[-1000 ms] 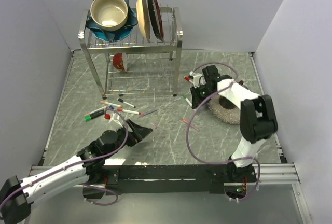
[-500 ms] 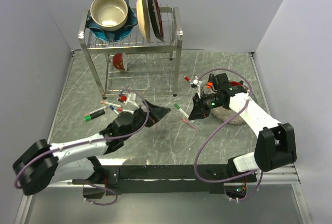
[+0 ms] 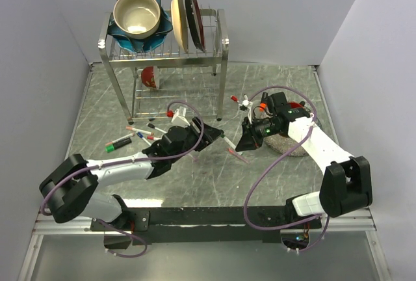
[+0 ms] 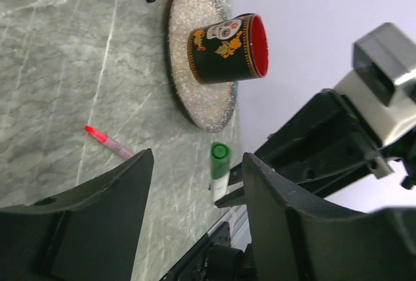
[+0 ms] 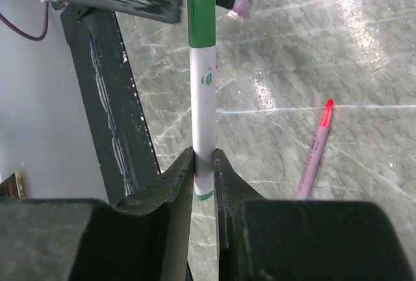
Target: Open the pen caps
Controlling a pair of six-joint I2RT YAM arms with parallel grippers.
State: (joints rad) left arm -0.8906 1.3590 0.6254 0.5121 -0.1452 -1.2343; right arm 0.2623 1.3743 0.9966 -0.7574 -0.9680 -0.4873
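Green cap on pen: pen clamped in right gripper; cap sits between parted jaws of left gripper, not yet pinched.

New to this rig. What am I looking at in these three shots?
Two robot arms are bolted at the table's near edge, each ending in a two-finger gripper. The wide shot looks down from above and behind them; the other two come from cameras on the wrists. The right gripper is shut on a white pen with a green cap. The left gripper is open, fingers either side of that cap, not gripping. On the table: more pens, a pink pen, a mug on a speckled plate, a dish rack.
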